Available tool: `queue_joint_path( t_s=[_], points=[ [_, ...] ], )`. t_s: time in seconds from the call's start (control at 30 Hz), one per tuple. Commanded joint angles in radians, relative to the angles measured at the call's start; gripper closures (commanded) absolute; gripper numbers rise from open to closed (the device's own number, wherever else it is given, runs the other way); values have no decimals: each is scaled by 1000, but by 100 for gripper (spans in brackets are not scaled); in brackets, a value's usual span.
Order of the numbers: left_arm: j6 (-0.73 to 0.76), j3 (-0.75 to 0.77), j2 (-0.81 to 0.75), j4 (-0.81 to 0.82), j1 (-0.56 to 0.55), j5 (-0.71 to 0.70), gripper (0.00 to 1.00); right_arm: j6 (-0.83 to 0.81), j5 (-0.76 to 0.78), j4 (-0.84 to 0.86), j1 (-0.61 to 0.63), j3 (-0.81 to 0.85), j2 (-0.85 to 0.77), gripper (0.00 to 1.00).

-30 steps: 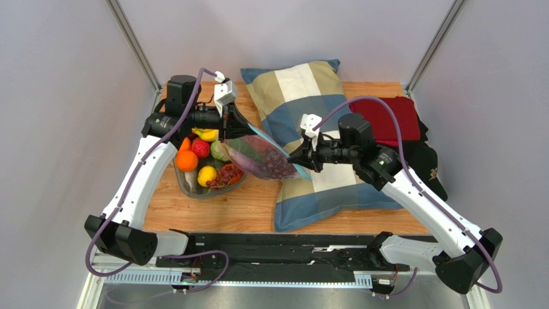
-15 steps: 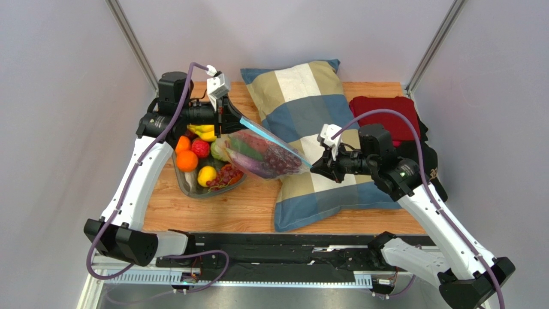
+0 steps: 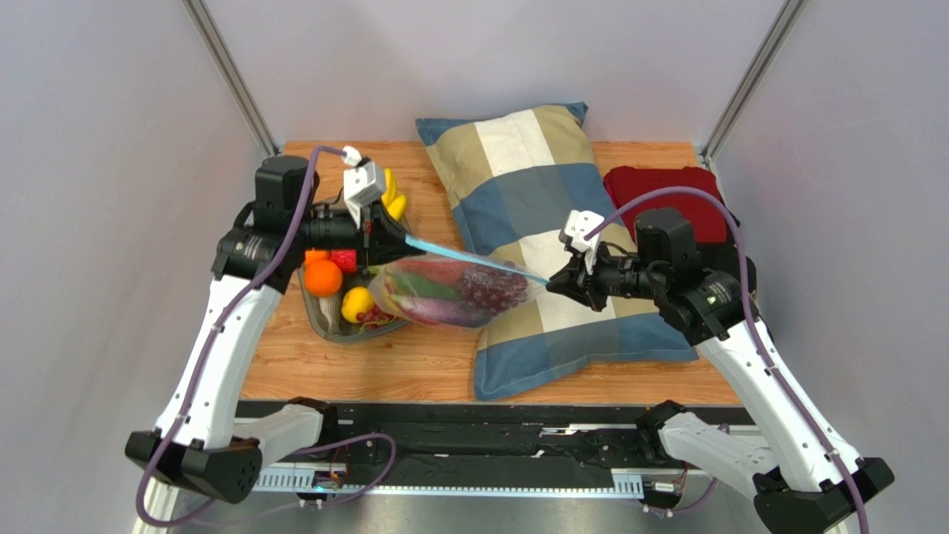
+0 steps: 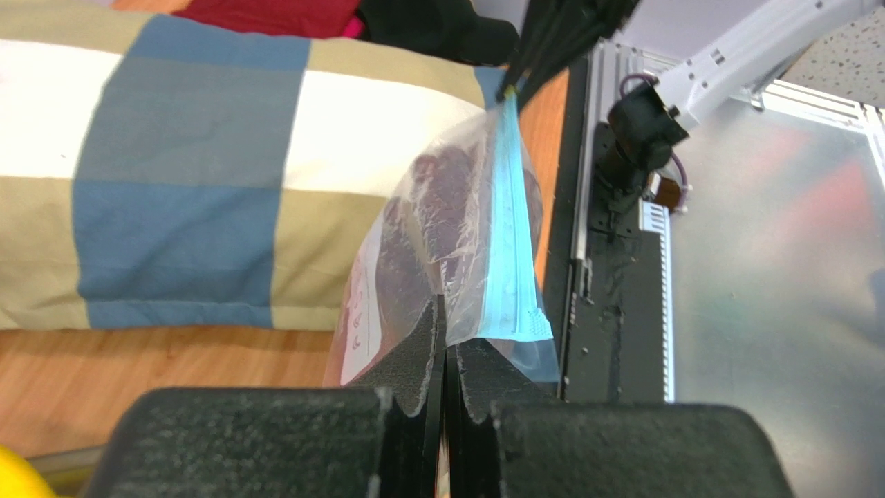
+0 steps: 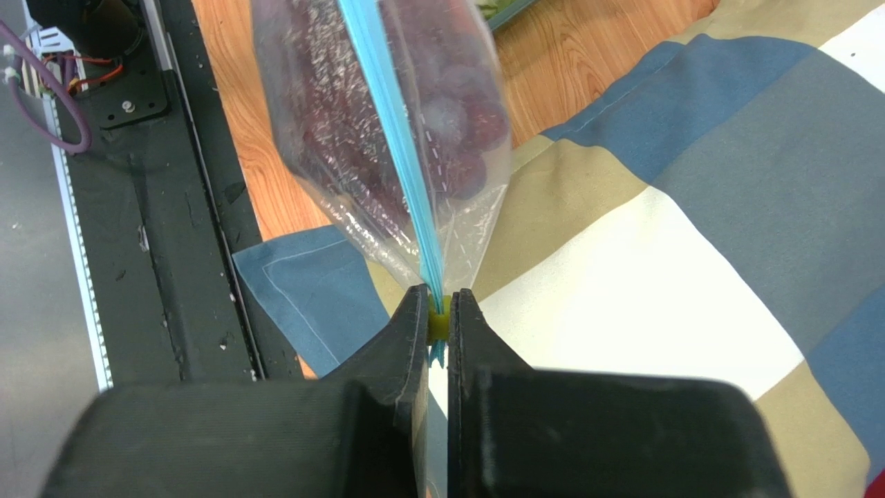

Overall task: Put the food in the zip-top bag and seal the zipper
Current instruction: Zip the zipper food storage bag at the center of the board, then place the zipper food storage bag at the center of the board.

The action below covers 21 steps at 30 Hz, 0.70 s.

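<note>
**Closing the mouth: a straight, taut strip and a firm pinch**

The clear, floppy plastic zip-top bag (image 3: 446, 298) hangs over the middle of the counter (image 3: 368, 373), between its left edge and the pillow, its belly sagging toward the wood. Whether it touches the wood cannot be told. Purple toy grapes (image 3: 490, 292) and a green piece show through the film. The light-blue zipper (image 3: 468, 258) runs as a tight line along the top.

The left gripper (image 4: 447, 337) has its fingers pressed together on the bag's left corner just below the strip. The right gripper (image 5: 440, 311) is pinched on the strip's far end, with a small yellow-green tab (image 5: 440, 325) between its tips. From the right wrist the two halves look joined into one line, but a full seal cannot be confirmed.

The step in hand appears to be sealing. To do it well, the left end should act as the anchor while the right end pinches along the strip. The pull should be enough to hold the strip straight, but not enough to drag film out of either grip. The weight of the load calls for a level line.

More glossy toy food (image 3: 324, 278) sits in the greyish opaque oval dish (image 3: 340, 332) near the left edge. The blue, cream and tan checked pillow (image 3: 524, 167) stretches from the far edge to the near edge.
</note>
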Motion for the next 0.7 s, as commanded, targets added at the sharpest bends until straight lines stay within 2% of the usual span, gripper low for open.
queue_joint_path(
  t_s=[0.0,0.23,0.37,0.53,0.67],
  points=[
    [124,-103,-169,-141,33,-2,100,-92,30,-197,-27,56,23,100],
    [147,-353,-301,-193,33,-40,100,-123,-68,-178,-6,140,195,100],
    [130,-442,-326,-95,33,-188,100,-129,-39,-115,59,188,303,100],
    [167,-470,-259,-57,37,-391,100,-102,-23,-43,79,281,444,100],
    [181,-456,-165,-43,63,-480,100,-108,1,-7,92,337,569,100]
  ],
)
